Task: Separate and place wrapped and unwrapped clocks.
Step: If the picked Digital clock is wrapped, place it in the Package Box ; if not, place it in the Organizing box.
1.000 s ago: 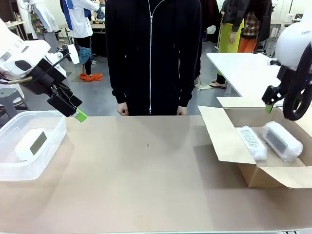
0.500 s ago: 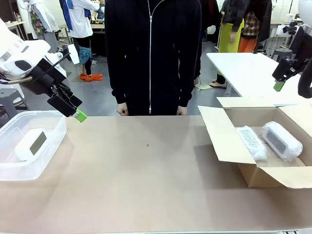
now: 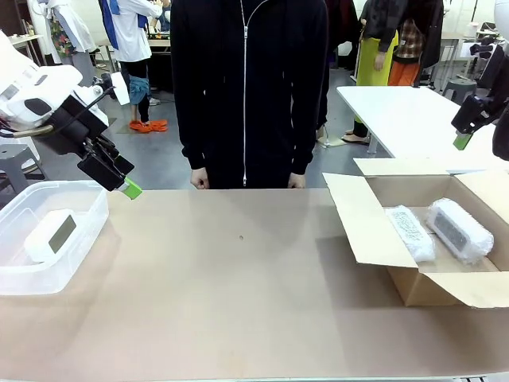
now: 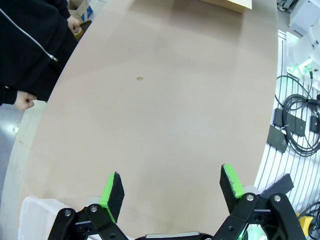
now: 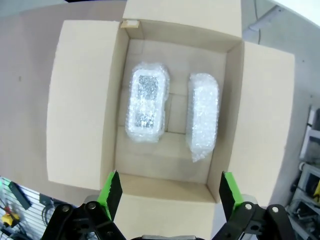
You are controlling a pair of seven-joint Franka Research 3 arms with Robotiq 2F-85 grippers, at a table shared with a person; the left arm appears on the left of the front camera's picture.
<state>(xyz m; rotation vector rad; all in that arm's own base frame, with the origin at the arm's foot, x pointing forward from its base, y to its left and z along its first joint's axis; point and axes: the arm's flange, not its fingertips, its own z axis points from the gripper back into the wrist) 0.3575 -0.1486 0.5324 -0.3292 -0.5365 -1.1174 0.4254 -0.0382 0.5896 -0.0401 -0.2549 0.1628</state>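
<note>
Front view: the left arm enters from the left and angles down, its left gripper poised above the far rim of a clear plastic bin at the desk's left end. In the left wrist view the green-padded fingers stand spread wide apart with nothing between them, over the bare, matte tan desk. The right gripper hangs high at the right edge, raised well above an open cardboard box; in the right wrist view it looks straight down into the box, its fingers likewise released and empty.

The bare clock, a smooth white rounded rectangle with a grey display face, lies inside the bin. The two wrapped clocks, oblong bundles in white bubble wrap, lie side by side on the box floor: one shows a dark face through the wrap, the other looks uniformly white and pebbled. The box flaps are folded outward.

A person in a black zipped jacket stands at the far edge, a hand at each side near the desk edge.
</note>
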